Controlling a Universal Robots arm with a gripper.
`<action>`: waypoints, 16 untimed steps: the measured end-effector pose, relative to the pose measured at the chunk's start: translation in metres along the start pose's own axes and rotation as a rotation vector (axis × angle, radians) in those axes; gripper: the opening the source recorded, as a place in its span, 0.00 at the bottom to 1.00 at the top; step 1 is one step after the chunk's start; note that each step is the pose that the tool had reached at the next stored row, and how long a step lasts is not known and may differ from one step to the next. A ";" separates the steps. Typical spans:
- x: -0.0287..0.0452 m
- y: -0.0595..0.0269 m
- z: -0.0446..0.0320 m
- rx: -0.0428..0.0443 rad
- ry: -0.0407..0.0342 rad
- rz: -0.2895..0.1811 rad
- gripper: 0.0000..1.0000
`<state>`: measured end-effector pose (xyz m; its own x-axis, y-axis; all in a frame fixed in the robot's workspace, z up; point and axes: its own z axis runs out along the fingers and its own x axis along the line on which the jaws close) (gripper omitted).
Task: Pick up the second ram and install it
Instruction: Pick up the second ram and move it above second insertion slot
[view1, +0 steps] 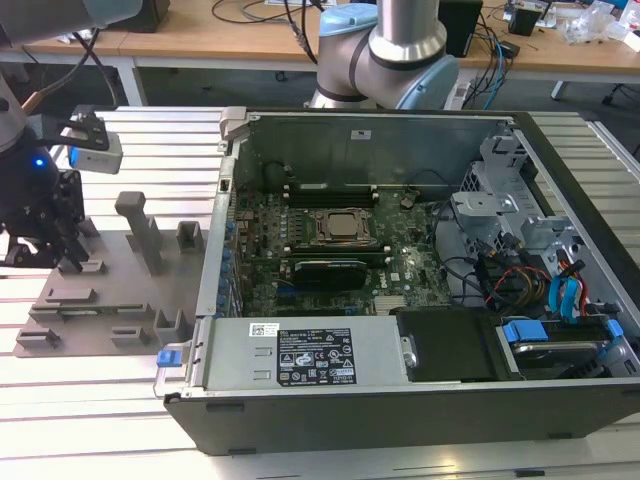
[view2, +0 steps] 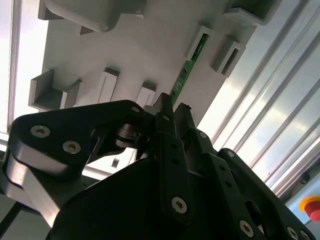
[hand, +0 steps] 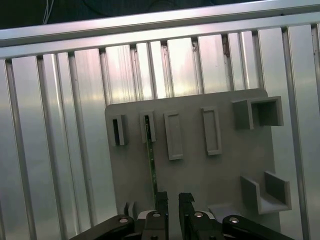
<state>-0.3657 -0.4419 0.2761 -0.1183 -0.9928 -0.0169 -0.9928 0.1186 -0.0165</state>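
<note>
First wrist view — end effector (hand: 173, 200) pointed down, beside second ram (hand: 150, 160)

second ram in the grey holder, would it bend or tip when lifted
Probably stiff and light: the second ram is a thin, flat board. Standing on edge in slots of the grey holder, it may tip sideways once lifted clear. Likely fragile, so a gentle grip suits.

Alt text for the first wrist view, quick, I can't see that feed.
The gripper, fingers slightly apart, sits at one end of a thin green memory stick standing on edge in a grey holder plate. The plate lies on a ribbed aluminium table. Whether the fingers touch the stick is unclear.
</note>
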 end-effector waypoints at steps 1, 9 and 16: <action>0.0000 0.0003 0.0008 0.0000 -0.0001 0.000 0.24; 0.0009 0.0032 0.0082 0.0000 0.0000 0.000 0.24; 0.0018 0.0053 0.0147 0.0000 0.0000 0.000 0.24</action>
<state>-0.3709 -0.4428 0.2613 -0.1183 -0.9928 -0.0168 -0.9928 0.1185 -0.0164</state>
